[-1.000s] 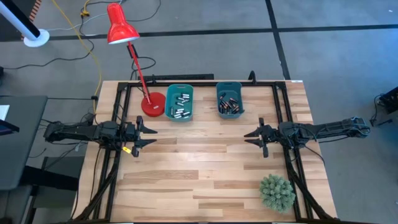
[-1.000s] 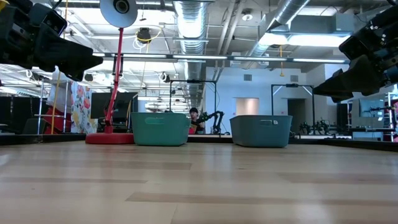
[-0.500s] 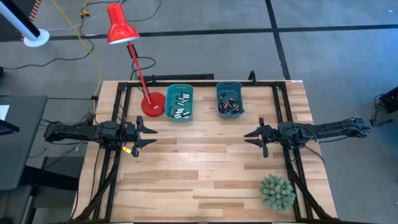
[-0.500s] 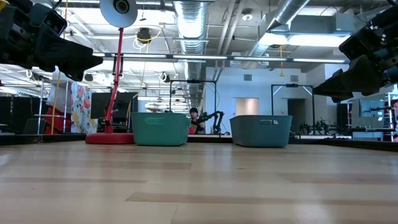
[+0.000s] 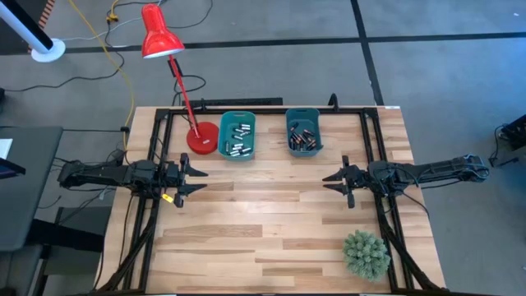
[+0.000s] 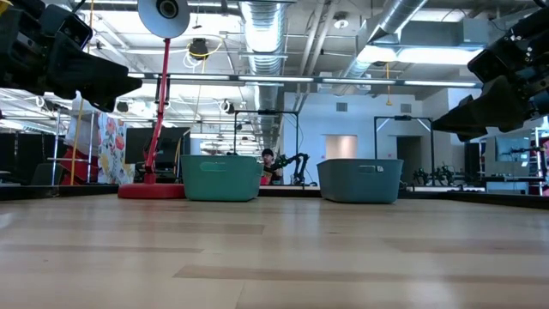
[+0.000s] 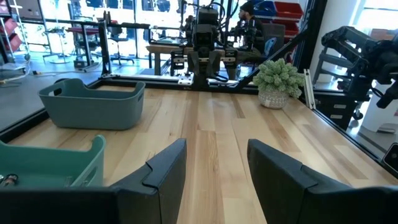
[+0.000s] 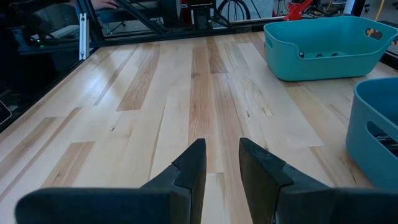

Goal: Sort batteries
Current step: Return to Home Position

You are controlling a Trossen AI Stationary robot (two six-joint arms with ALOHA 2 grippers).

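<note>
Two teal bins stand at the table's far side. The left bin [image 5: 237,136] holds several silvery batteries [image 5: 238,140]. The right bin [image 5: 303,131] holds several dark batteries [image 5: 302,140]. My left gripper [image 5: 197,175] hovers open and empty above the table's left part, pointing toward the table's right edge; its fingers show in the left wrist view [image 7: 214,165]. My right gripper [image 5: 331,180] hovers open and empty above the right part, pointing toward the table's left edge; it also shows in the right wrist view [image 8: 222,162].
A red desk lamp [image 5: 161,41] stands with its base [image 5: 201,138] left of the left bin. A small green potted plant [image 5: 366,253] sits at the near right. Black frame rails [image 5: 374,148] run along the table's sides. Bare wood [image 5: 263,205] lies between the grippers.
</note>
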